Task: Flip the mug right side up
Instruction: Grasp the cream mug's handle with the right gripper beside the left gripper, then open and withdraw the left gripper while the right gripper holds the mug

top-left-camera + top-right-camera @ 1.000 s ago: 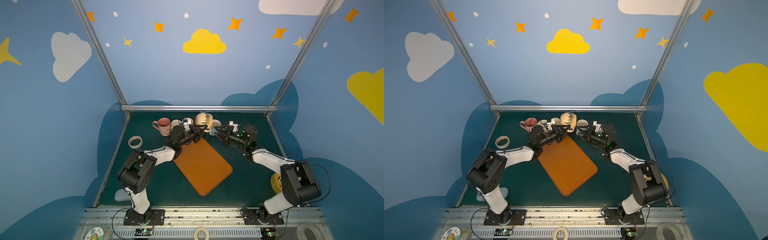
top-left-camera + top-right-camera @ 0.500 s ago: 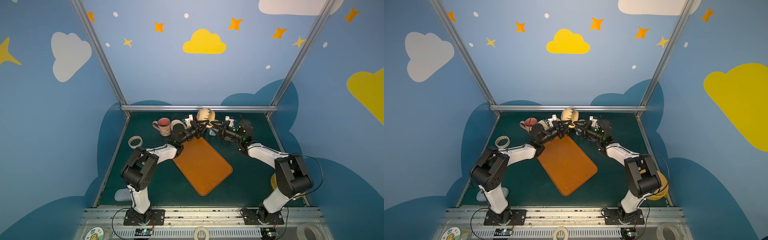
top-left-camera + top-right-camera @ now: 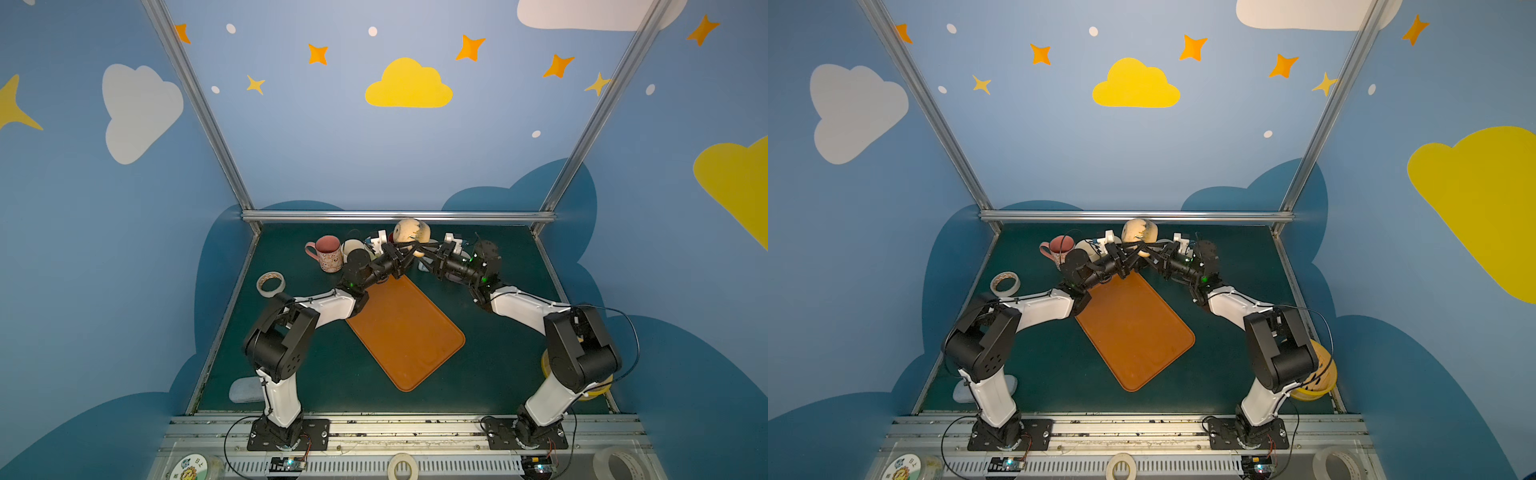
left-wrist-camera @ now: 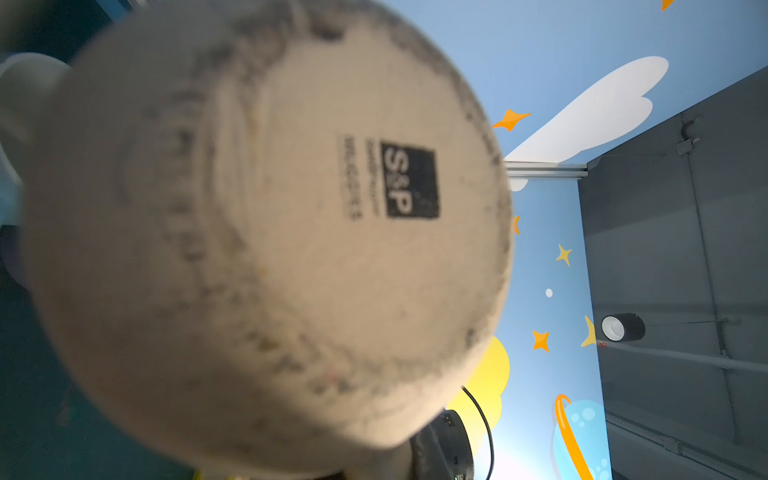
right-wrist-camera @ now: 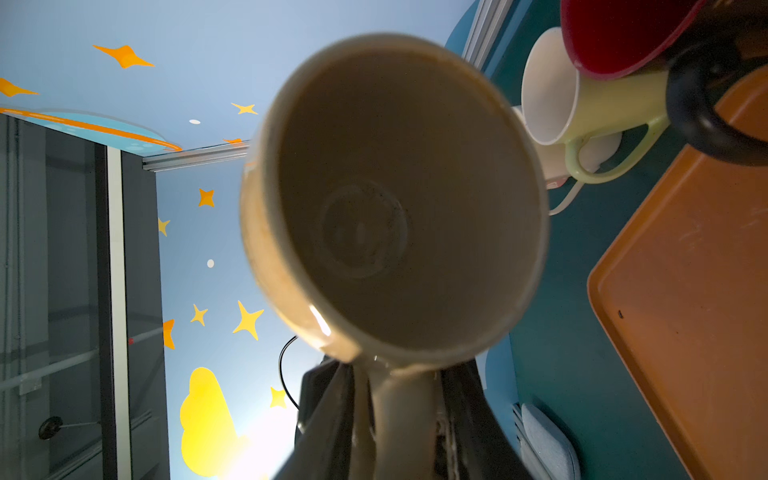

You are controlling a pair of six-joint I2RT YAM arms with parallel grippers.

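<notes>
A beige mug (image 3: 411, 230) (image 3: 1139, 230) hangs tipped on its side in the air over the back of the table, above the far end of the orange tray (image 3: 409, 332). My left gripper (image 3: 405, 252) (image 3: 1133, 254) reaches up to its underside from the left and holds it. The left wrist view is filled by the mug's stamped base (image 4: 266, 232), which hides the jaws. My right gripper (image 3: 422, 249) (image 5: 397, 386) comes in from the right. Its fingers (image 5: 332, 415) sit on either side of the mug's handle (image 5: 401, 411), and the mug's mouth (image 5: 399, 199) faces that camera.
A pink mug (image 3: 328, 253) and a cream mug (image 3: 353, 248) stand at the back left, with a red mug (image 5: 615, 33) and a pale green mug (image 5: 590, 95) beside them. A tape roll (image 3: 270, 284) lies left. A grey cloth (image 3: 245, 390) and a yellow object (image 3: 598, 390) sit at the front corners.
The left gripper has lifted the beige mug higher and towards the back wall. The right gripper has moved left up to it and narrowed its jaws around the handle.
</notes>
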